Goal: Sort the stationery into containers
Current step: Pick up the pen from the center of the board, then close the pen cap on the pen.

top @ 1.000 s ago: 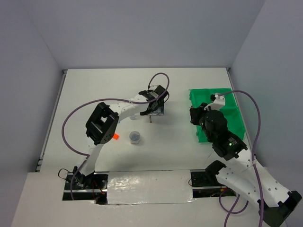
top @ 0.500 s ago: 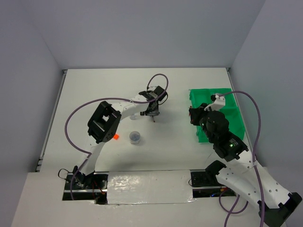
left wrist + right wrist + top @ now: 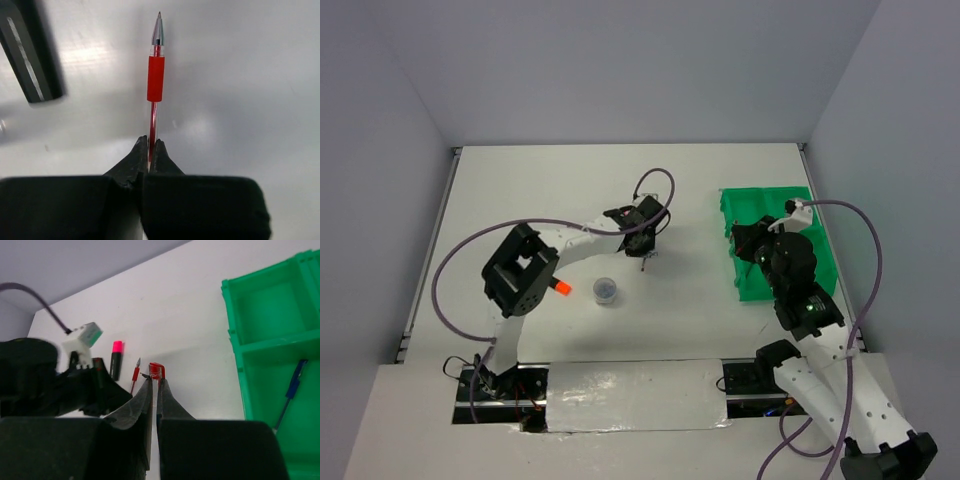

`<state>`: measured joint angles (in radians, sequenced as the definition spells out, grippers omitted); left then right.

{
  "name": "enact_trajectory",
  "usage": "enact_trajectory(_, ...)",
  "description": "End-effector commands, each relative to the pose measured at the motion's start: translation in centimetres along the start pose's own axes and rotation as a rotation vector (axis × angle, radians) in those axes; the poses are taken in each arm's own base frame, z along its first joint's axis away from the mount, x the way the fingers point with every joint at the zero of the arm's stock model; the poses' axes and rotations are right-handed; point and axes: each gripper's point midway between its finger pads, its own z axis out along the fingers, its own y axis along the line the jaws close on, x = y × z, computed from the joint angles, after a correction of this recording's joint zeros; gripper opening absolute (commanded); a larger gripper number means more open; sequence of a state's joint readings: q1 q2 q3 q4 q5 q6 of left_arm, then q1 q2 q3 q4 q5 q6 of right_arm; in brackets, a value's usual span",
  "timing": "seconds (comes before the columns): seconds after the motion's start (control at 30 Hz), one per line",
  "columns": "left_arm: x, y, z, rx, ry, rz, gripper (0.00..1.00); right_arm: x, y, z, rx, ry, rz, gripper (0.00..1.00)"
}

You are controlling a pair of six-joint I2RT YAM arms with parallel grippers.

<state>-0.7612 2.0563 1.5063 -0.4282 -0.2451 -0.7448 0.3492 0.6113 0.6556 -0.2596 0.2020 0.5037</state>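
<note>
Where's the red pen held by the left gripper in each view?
Top: red pen centre, poking out below left gripper.
Left wrist: centre, pointing up from the gripper.
Right wrist: left of centre, just right of the pink highlighter.
Landmark: the left gripper, in all three.

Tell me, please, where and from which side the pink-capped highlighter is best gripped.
Probably across its black barrel, mid-length, coming straight down: the pink-capped highlighter lies flat on the table, and its long straight sides suit a two-finger pinch.
</note>
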Motion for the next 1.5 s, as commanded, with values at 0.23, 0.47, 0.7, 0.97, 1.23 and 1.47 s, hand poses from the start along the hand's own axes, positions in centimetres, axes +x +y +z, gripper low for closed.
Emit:
enact_trajectory(0.23,-0.7,-10.0,-17.9,0.671,-0.404,0.196,0.0,1.2,2.4,2.1,-0.17,-0.027,0.177,0.0)
enact_trajectory(0.47,1.1,-10.5,-21.6,0.812,-0.466,0.177,0.0,-0.3,3.3,1.8,-0.215,-0.117,0.433,0.0)
enact_trajectory(0.7,2.3,-12.4,-23.8,0.929,-0.493,0.249,0.0,-0.6,5.5,0.8,-0.339,-0.096,0.5,0.0)
enact_trajectory(0.97,2.7,-13.0,-23.8,0.951,-0.478,0.252,0.0,-1.1,6.8,-0.1,-0.406,-0.104,0.444,0.0)
enact_trajectory(1.23,2.4,-13.0,-23.2,0.92,-0.483,0.248,0.0,-0.9,7.1,-0.6,-0.425,-0.106,0.42,0.0)
enact_trajectory(1.47,1.9,-12.6,-23.2,0.897,-0.505,0.231,0.0,-0.9,7.1,-0.9,-0.427,-0.106,0.403,0.0)
